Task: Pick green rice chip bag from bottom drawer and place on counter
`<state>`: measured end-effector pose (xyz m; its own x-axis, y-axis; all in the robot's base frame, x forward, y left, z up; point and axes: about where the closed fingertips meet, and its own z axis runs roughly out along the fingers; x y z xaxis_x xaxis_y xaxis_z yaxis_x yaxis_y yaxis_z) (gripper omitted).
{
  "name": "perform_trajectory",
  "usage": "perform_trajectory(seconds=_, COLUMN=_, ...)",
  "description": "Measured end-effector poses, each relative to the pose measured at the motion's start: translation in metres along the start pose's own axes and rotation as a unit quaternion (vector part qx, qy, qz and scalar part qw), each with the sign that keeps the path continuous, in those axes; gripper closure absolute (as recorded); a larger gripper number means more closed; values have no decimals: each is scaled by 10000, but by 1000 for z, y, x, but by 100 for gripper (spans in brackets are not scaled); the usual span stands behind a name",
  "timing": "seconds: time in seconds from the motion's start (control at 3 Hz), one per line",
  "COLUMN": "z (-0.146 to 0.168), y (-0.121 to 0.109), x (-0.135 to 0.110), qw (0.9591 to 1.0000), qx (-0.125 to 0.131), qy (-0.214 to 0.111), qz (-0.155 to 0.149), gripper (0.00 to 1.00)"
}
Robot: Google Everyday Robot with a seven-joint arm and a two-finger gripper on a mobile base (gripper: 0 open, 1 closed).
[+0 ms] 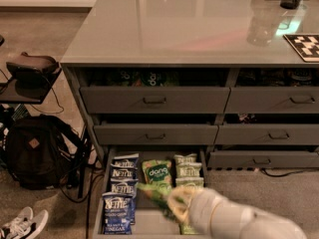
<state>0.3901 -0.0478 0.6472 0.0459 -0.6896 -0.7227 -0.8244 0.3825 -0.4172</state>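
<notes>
The pincer (177, 205) is hanging low over the near right part of the open bottom drawer (148, 222), at the end of the pale arm that is reaching in from the right. It is shut. A green streak (152, 192) is jutting from it toward the left; this may be a bag in its hold.

The green rice chip bag (158, 172) with the "dang" logo is lying flat in the middle row at the far end, between the blue Kettle bags (119, 203) and the olive Kettle bags (188, 171).

Doing this step well probably means confirming which bag is being carried, lifting straight up clear of the drawer walls and the closed drawer fronts above, then swinging far over the counter surface (164, 29).
</notes>
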Motion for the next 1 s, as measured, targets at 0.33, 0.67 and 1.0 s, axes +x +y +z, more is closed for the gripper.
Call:
perform_trajectory(seconds=0.33, z=-28, y=57, x=-27, qw=9991, qx=-259, qy=-317, qz=87, gripper=100)
perform_trajectory(seconds=0.67, z=-28, y=57, x=-27, qw=9991, qx=-259, qy=-318, qz=87, gripper=100)
perform_trajectory(seconds=1.0, z=-18, y=8, x=-49, qw=9985, qx=-169, qy=-480, qz=-195, gripper=100)
